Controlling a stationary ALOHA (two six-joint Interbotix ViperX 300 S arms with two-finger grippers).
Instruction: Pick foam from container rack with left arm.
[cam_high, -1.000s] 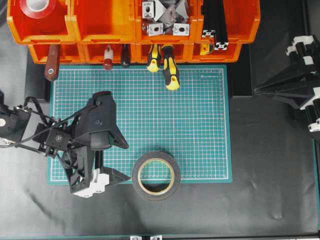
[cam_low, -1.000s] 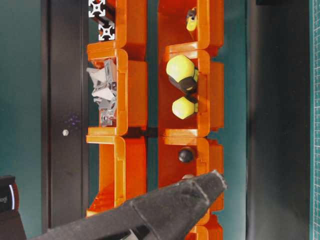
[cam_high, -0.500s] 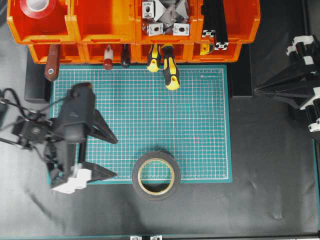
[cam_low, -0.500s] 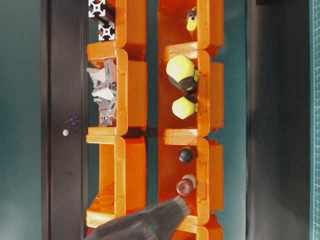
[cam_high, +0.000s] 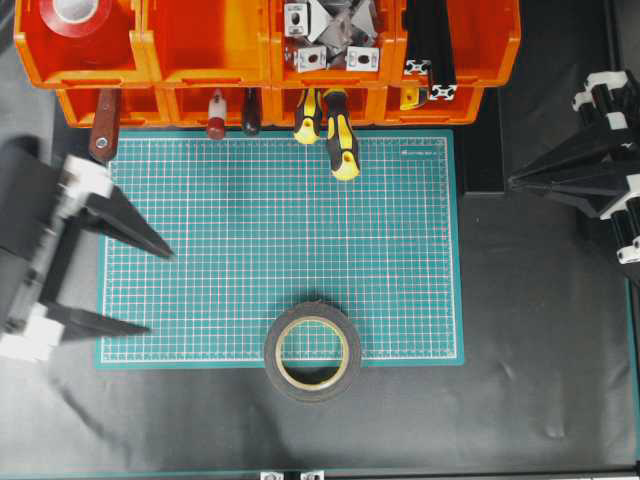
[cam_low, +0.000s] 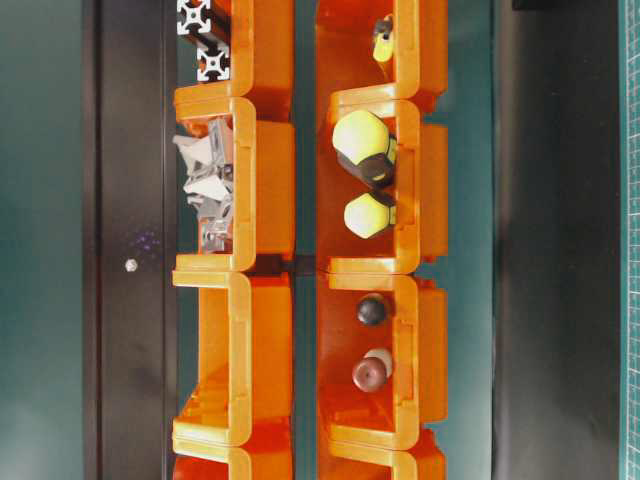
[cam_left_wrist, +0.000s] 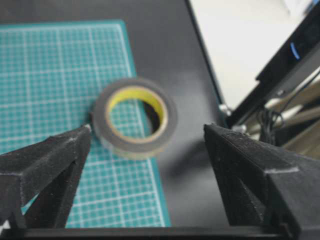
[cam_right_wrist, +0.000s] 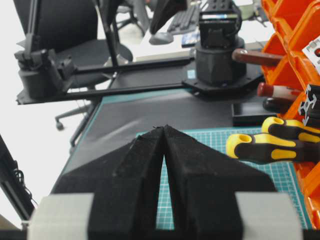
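Observation:
The foam (cam_high: 313, 352), a black ring with a cream-yellow liner, lies flat across the front edge of the green cutting mat (cam_high: 300, 230), apart from the orange container rack (cam_high: 205, 75) at the back. My left gripper (cam_high: 160, 292) is open and empty at the mat's left edge, its fingers pointing right, well left of the foam. In the left wrist view the foam (cam_left_wrist: 170, 112) lies ahead between the spread fingers of the gripper (cam_left_wrist: 147, 127), untouched. My right gripper (cam_high: 512, 181) is shut and empty at the far right; it also shows in the right wrist view (cam_right_wrist: 164, 129).
The rack (cam_low: 270, 200) holds a red tape roll (cam_high: 75, 12), metal brackets (cam_high: 330, 30), black extrusions (cam_high: 430, 45), and yellow-black screwdrivers (cam_high: 340, 135) and a brown-handled tool (cam_high: 104, 130) that stick out over the mat's back edge.
My left arm has pulled back leftward and turned, away from the foam, with its jaws spread wider. It has left the table-level view. The foam and right arm have not moved.

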